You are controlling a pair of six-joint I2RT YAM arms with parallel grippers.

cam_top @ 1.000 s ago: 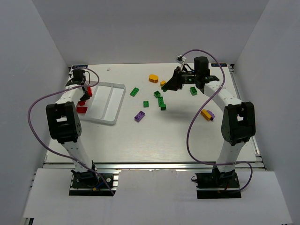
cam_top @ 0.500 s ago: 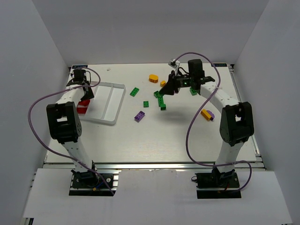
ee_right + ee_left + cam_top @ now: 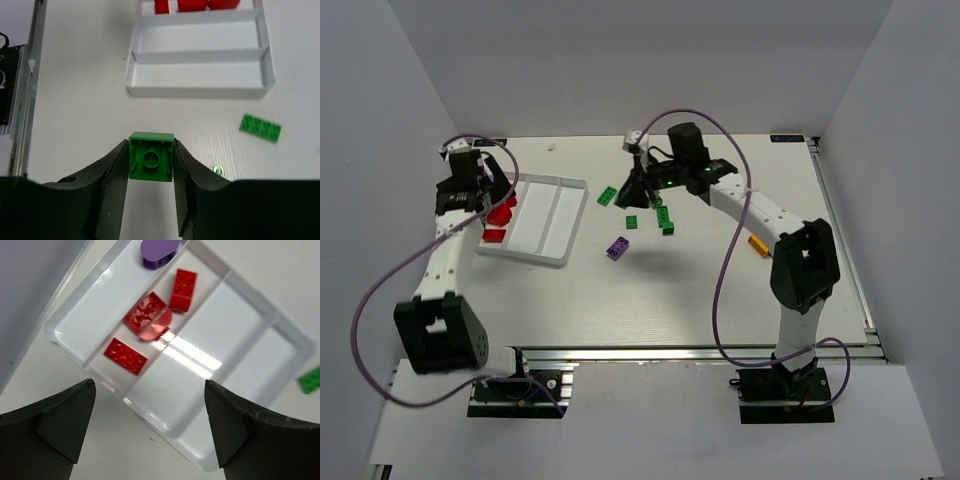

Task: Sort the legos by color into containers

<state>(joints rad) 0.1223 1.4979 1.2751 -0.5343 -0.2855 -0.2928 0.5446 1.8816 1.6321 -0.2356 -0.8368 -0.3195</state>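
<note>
My right gripper (image 3: pixel 151 150) is shut on a green square brick (image 3: pixel 151 156), held above the table a short way right of the white tray (image 3: pixel 200 91). From above, the right gripper (image 3: pixel 633 192) hangs among the loose green bricks (image 3: pixel 665 215). My left gripper (image 3: pixel 150 425) is open and empty above the tray's left side, toward its far end. Red bricks (image 3: pixel 126 356) lie together in one compartment, with a purple rounded brick (image 3: pixel 158 251) at the tray's far end. In the top view the left gripper (image 3: pixel 483 197) is over the tray's left side.
Loose on the table are a flat green plate (image 3: pixel 260 127), green bricks (image 3: pixel 607 196) (image 3: pixel 631 221), a purple brick (image 3: pixel 617 247) and an orange brick (image 3: pixel 758 245) at the right. Side walls stand close to the tray's left.
My left gripper has opened, let a red brick fall into the tray, and risen. My right arm has carried the green brick leftward toward the tray.
</note>
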